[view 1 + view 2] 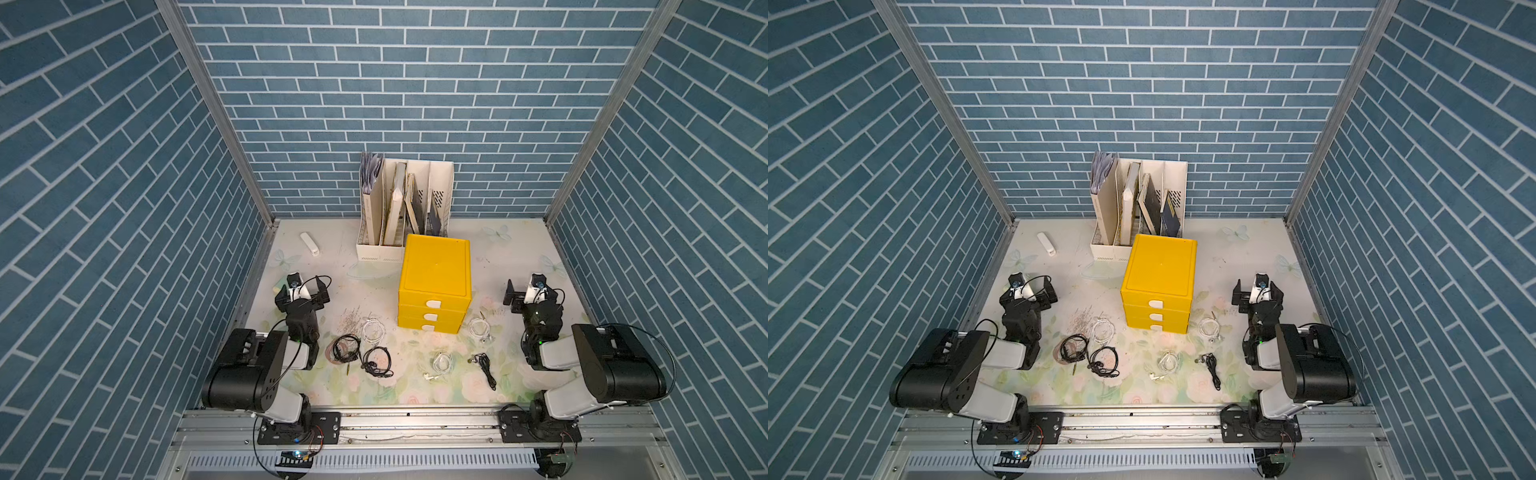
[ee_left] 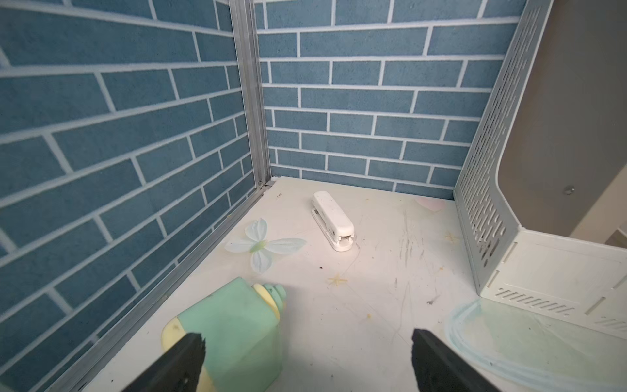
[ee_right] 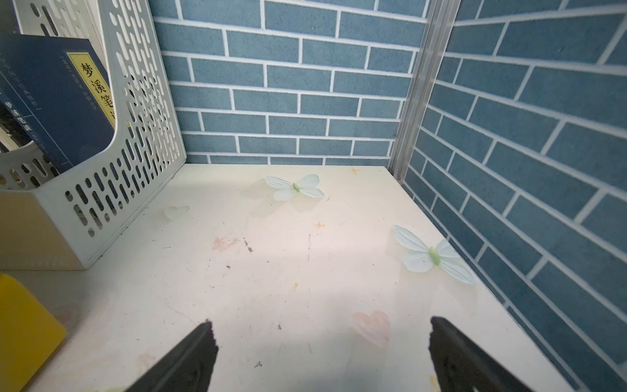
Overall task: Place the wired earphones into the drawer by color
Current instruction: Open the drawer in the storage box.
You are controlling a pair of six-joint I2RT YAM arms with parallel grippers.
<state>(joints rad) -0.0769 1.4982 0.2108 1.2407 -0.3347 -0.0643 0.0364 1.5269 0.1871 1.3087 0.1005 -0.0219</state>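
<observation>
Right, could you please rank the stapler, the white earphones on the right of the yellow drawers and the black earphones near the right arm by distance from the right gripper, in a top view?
1. White earphones, right of the yellow drawers, closest to the right gripper.
2. Black earphones, set further forward.
3. Stapler, far off at the back left.

blocked: yellow drawer unit (image 1: 434,282), file rack (image 1: 405,208) | open: table (image 1: 361,286) beside them
</observation>
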